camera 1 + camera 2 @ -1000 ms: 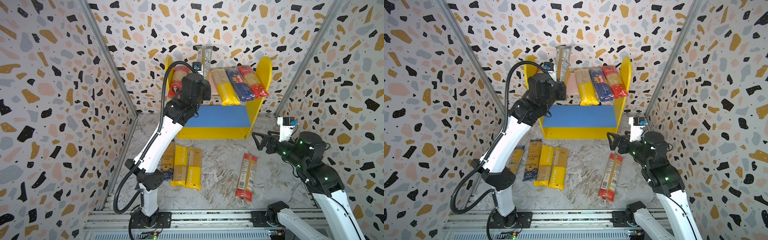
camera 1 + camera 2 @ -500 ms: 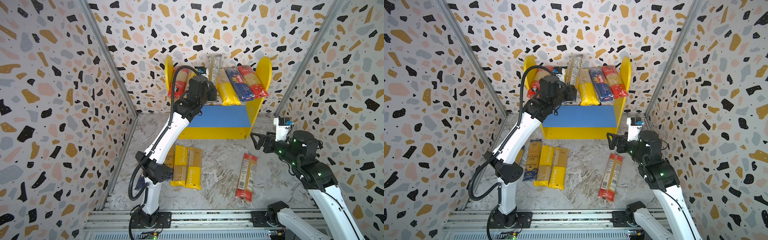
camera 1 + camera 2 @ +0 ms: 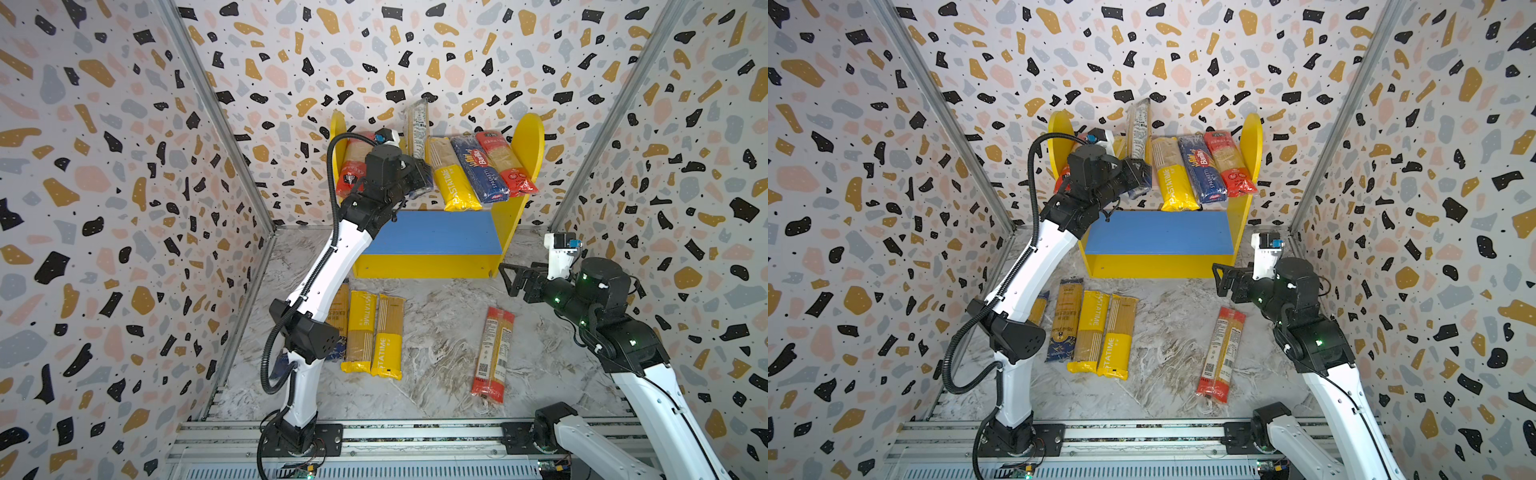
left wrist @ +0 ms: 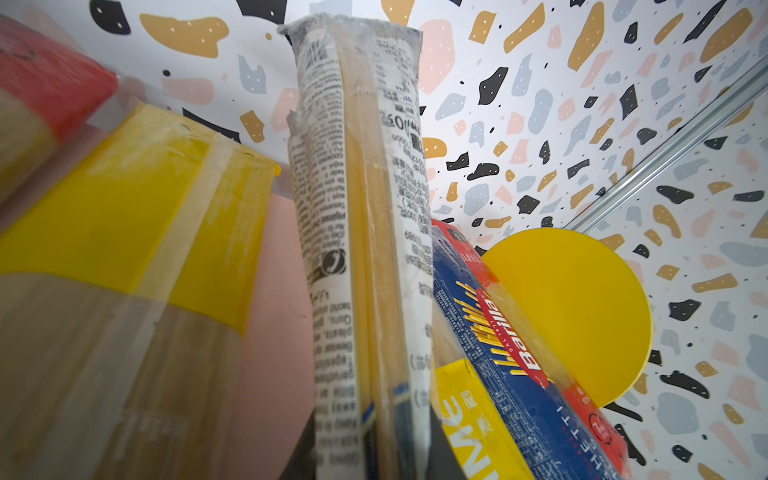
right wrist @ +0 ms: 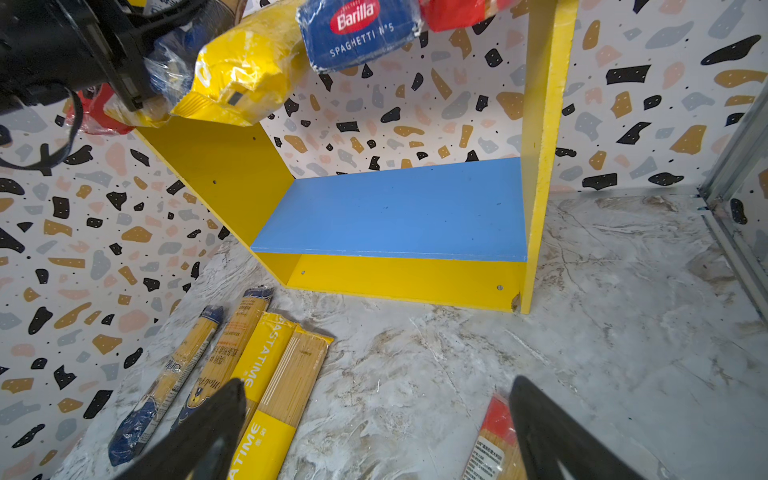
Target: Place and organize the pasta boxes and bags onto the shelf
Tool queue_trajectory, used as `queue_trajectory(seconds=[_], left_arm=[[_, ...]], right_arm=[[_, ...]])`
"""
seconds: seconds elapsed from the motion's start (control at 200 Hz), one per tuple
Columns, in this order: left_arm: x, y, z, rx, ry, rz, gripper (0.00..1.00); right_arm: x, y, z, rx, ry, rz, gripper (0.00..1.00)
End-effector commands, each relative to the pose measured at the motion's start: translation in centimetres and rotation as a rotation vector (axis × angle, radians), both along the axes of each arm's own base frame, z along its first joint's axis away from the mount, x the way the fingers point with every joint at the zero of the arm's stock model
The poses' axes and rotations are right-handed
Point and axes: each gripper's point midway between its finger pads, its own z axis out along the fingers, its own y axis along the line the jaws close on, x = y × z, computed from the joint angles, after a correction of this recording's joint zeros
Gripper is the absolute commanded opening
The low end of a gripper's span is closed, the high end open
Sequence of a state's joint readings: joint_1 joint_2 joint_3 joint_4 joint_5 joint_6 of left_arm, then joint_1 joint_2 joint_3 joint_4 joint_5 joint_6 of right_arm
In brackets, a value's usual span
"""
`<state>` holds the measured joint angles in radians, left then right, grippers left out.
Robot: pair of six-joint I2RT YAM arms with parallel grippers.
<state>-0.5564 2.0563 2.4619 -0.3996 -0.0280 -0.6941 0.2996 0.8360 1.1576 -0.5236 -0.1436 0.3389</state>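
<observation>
Just above the left gripper [image 3: 419,179], clamped shut on its lower end: pale spaghetti packet [image 3: 417,124], near upright over the shelf [image 3: 530,141] top. Seemingly mid-placement. Likely next: tip away, lay flat in the gap alongside, release. Idle right gripper [image 3: 510,275] spread wide, empty, near red packet [image 3: 492,353].

Terrazzo-patterned walls [image 3: 104,166], marbled grey floor [image 3: 436,324], aluminium rail [image 3: 415,434] in front.

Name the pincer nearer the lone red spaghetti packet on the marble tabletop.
Right: right pincer hovers close by the red packet; left pincer is up at the yellow shelf.
</observation>
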Motion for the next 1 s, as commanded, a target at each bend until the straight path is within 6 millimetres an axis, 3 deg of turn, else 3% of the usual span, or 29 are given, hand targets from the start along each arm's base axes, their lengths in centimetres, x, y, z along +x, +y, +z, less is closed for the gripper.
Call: queue_trajectory(seconds=[0.0,0.611,0.791,0.936,0.996], left_arm=[[-2.2,0.5,8.8,-0.229,-0.221,-0.059,0.00],[-2.5,-0.5,8.9,-0.313,-0.192,-0.169,0.00],[-3.3,-1.0,10.0,-0.389,-0.188,-0.239,0.00],[-3.2,-0.6,9.4,-0.381,-0.164,-0.227,0.00],[-3.2,-0.5,9.1,-0.378,-0.158,-0.222,0.09]], right_arm=[[-0.4,-0.5,0.8,0.008,-0.032,-0.014,0.99],[-0.7,-0.8,0.4,0.005,-0.034,-0.021,0.99],[-0.8,-0.9,0.3,0.008,-0.031,-0.023,0.99],[-0.7,-0.8,0.3,0.009,-0.031,-0.022,0.99],[-0.7,-0.8,0.3,0.010,-0.031,-0.019,0.99]])
